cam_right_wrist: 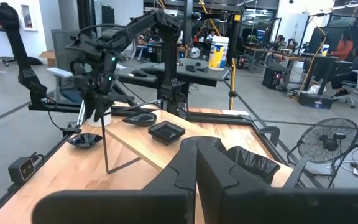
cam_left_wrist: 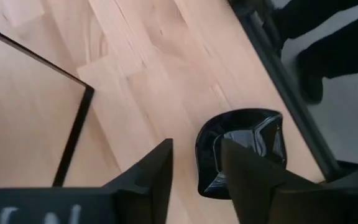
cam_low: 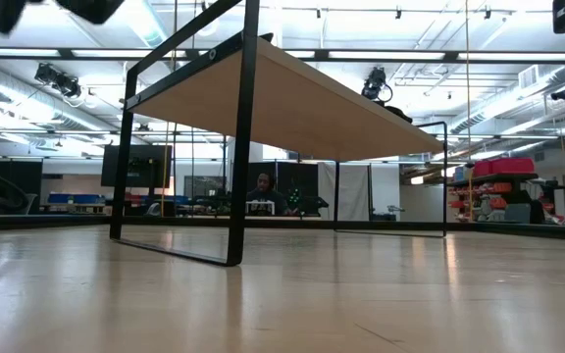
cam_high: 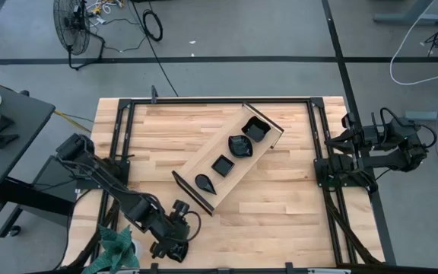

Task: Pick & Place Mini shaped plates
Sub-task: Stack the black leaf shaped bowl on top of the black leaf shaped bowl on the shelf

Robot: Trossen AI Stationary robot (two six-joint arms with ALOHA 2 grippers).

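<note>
- The bench (cam_high: pixel 280 198) of pale wood carries a long wooden tray (cam_high: pixel 207 156) lying diagonally near its middle.
- Four small black plates (cam_high: pixel 233 146) sit in a row inside the tray.
- The left end effector (cam_high: pixel 175 242) hangs at the bench's near edge, fingers parted and released, just above a fifth black plate (cam_left_wrist: pixel 244 146) lying on the bench beside the edge.
- The right end effector (cam_high: pixel 341 144) waits clenched at the bench's right side.

Four plates (cam_high: pixel 236 151) lie in the tray (cam_high: pixel 204 156) mid-tabletop; a fifth plate (cam_left_wrist: pixel 244 149) sits near the front-left corner.
</note>
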